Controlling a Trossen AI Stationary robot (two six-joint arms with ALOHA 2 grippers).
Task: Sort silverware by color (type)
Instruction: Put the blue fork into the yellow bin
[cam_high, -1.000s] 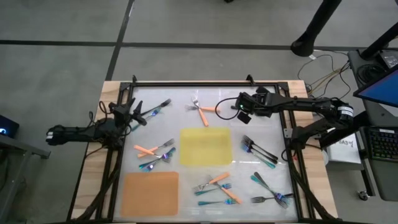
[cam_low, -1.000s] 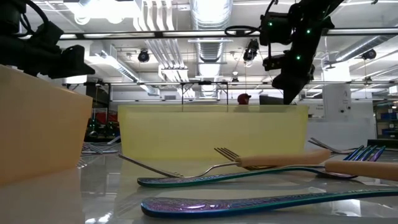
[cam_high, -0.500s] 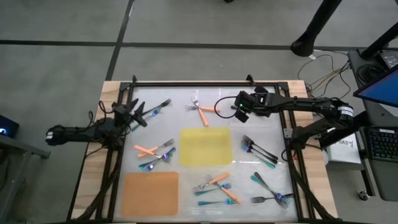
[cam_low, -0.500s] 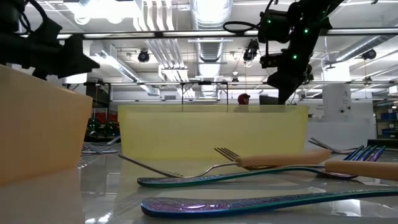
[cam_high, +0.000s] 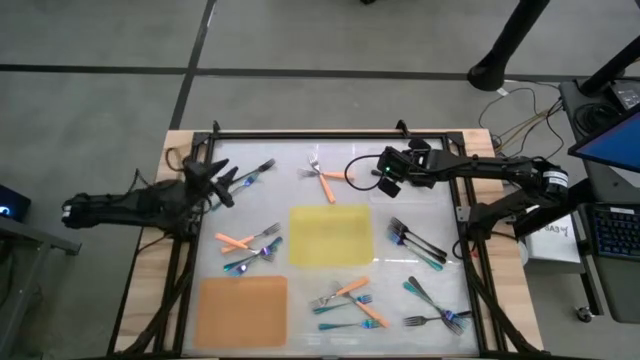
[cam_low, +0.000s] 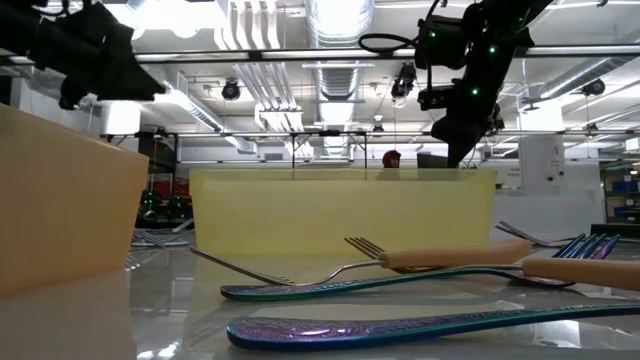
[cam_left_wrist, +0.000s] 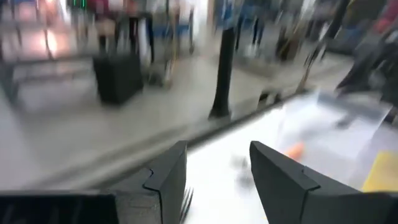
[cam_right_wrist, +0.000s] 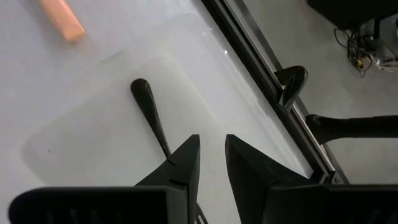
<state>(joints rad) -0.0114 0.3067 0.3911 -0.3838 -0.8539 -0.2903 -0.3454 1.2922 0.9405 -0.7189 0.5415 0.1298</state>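
Small forks lie in clusters on the white table: orange-handled ones (cam_high: 323, 180) at the far middle, teal and dark ones (cam_high: 255, 172) at the far left, and mixed groups (cam_high: 250, 245), (cam_high: 415, 240), (cam_high: 345, 300), (cam_high: 437, 310). My left gripper (cam_high: 215, 182) hangs open above the far left part, beside the teal and dark forks. My right gripper (cam_high: 385, 174) is right of the orange forks, with a narrow gap between its fingers (cam_right_wrist: 211, 144). A dark fork handle (cam_right_wrist: 149, 106) lies on a clear mat and runs under one finger (cam_right_wrist: 183, 165). Whether the finger touches it, I cannot tell.
A yellow bin stands at the table's middle and an orange bin (cam_high: 243, 308) at the near left. A black frame rail (cam_high: 310, 134) runs round the table. A cable loop (cam_high: 350, 172) hangs off the right gripper. Bare table lies between the clusters.
My left gripper has risen and its arm has drawn a little toward the table's left edge; its wrist view is blurred. My right gripper has not visibly moved. No fork has visibly moved.
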